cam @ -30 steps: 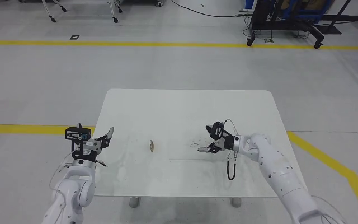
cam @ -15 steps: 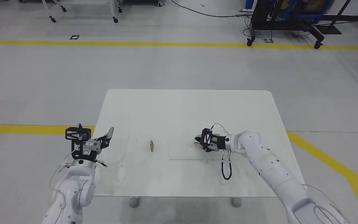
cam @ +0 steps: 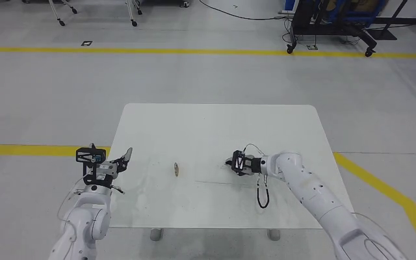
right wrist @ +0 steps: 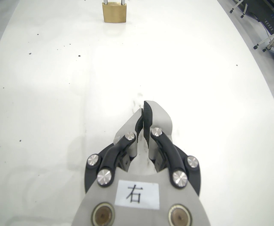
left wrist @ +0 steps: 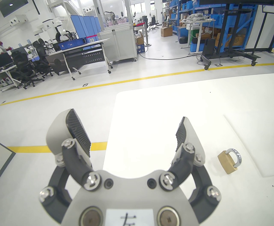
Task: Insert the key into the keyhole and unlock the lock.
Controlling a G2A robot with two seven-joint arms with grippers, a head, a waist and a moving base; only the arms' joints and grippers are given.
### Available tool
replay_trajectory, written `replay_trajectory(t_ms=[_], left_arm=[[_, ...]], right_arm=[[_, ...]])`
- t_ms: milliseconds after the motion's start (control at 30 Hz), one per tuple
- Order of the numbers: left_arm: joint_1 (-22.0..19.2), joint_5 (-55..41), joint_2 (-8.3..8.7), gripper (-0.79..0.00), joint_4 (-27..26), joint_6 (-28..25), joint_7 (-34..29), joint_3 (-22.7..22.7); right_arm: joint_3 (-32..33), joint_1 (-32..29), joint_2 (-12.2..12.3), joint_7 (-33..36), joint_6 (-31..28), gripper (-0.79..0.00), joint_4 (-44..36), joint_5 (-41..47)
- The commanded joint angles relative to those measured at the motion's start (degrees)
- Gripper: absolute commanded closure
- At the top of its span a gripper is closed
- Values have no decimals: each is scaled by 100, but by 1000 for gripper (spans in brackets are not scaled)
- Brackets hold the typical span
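Top view: we see the brass lock (cam: 176,169) lying on the white bench (cam: 214,123), between the left claw (cam: 123,161) at the bench's edge and the right claw (cam: 234,162).

Left wrist view: the left claw (left wrist: 128,126) stands wide apart, with the lock (left wrist: 228,161) near it.

Right wrist view: the right claw (right wrist: 143,109) is pressed together at the bench surface, well apart from the lock (right wrist: 114,11). We cannot tell whether it pinches the key.
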Motion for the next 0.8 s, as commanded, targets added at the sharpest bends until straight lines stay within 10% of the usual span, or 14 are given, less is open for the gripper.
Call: replay_trajectory(t_ms=[0,767], left_arm=[[0,0,0,-785,0,0,0,0],[0,0,0,-785,0,0,0,0]], right_arm=[[79,-52,48,-161,-1,0,-83,-8],[63,-188,72,-1851,-867,0,626,2867]])
